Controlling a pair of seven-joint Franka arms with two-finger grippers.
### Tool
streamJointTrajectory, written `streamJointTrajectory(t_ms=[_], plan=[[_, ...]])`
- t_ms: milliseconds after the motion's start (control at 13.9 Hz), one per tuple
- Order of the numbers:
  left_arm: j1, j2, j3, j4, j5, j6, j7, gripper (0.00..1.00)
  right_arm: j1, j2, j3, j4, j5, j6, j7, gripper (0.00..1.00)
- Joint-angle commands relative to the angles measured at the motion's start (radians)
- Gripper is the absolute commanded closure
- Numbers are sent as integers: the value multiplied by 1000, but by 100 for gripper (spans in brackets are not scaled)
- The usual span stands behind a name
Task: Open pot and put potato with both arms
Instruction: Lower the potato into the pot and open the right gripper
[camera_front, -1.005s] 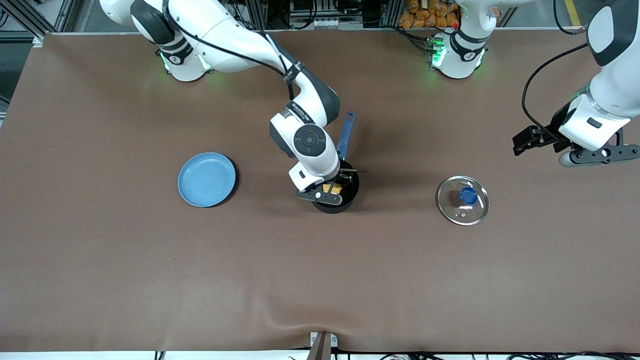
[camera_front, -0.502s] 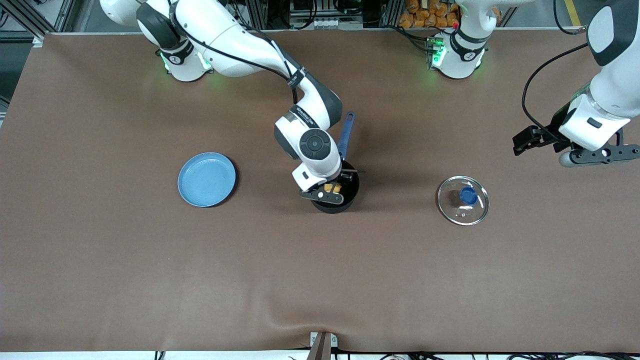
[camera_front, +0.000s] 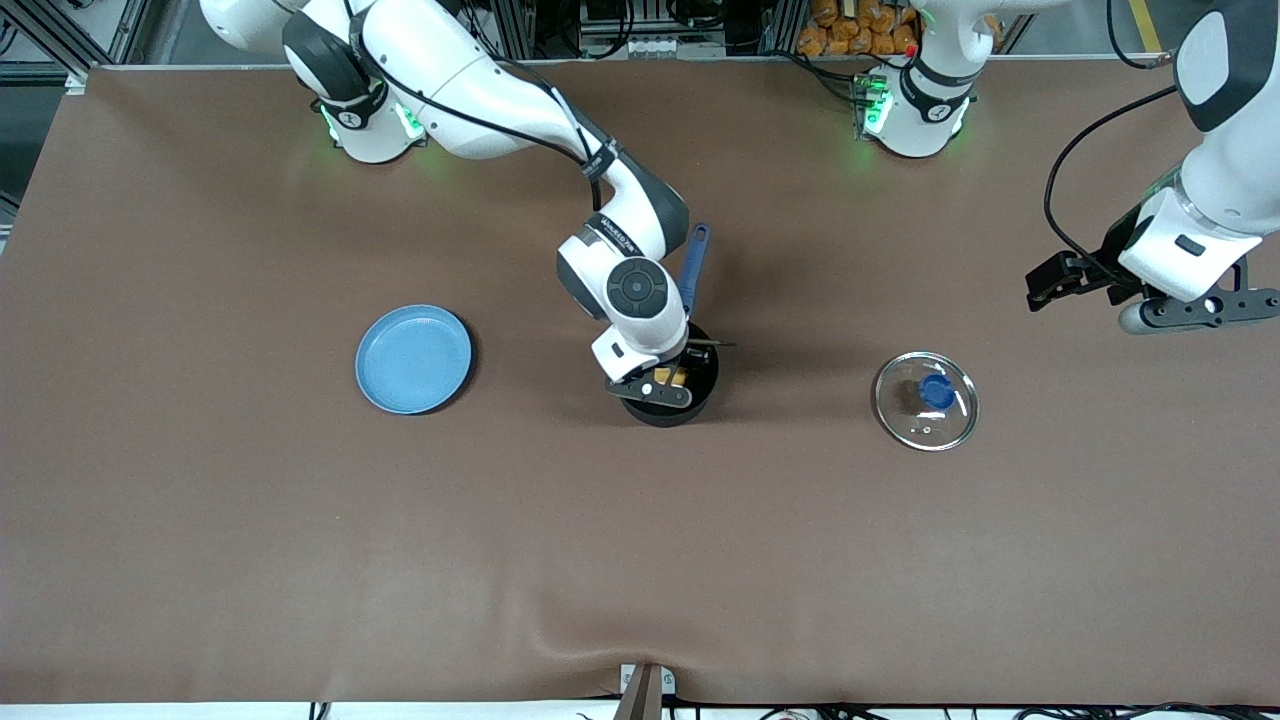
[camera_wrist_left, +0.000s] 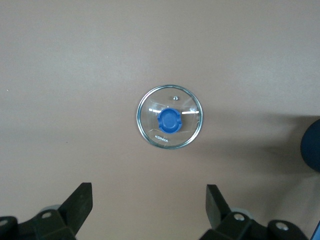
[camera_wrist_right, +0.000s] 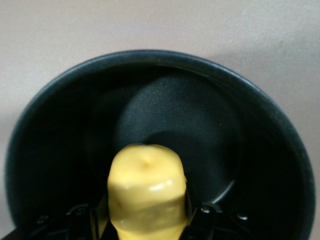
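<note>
The black pot with its blue handle stands open at the table's middle. My right gripper is over the pot's mouth, shut on the yellow potato, which hangs inside the pot's rim above its black bottom. The potato shows as a yellow patch between the fingers in the front view. The glass lid with its blue knob lies flat on the table toward the left arm's end. My left gripper is open and empty in the air near the table's edge, beside the lid.
A flat light-blue plate lies on the brown table toward the right arm's end, level with the pot. The right arm's forearm reaches in beside the pot's handle.
My right gripper has shifted slightly toward the left arm's end and lower, carrying the potato deeper over the pot's mouth. The left arm and the lid have not moved.
</note>
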Motion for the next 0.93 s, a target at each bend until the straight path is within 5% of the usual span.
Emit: streamJointTrajectory(t_ms=[0, 144, 215, 287, 574, 861], plan=[[11, 4, -5, 21, -20, -22, 21, 0, 13, 19, -12, 22, -30, 0, 23, 100], [11, 2, -5, 21, -20, -22, 21, 0, 10, 19, -12, 22, -30, 0, 22, 86], [11, 4, -5, 21, -20, -22, 21, 0, 7, 18, -10, 22, -29, -3, 22, 52], [11, 2, -5, 21, -20, -22, 21, 0, 9, 15, -12, 27, -27, -8, 23, 1], [13, 4, -5, 34, -26, -22, 20, 0, 2, -11, -9, 41, -18, -45, 45, 0], [13, 21, -5, 95, -28, -50, 12, 0, -11, -54, -1, 161, -14, -246, 60, 0]])
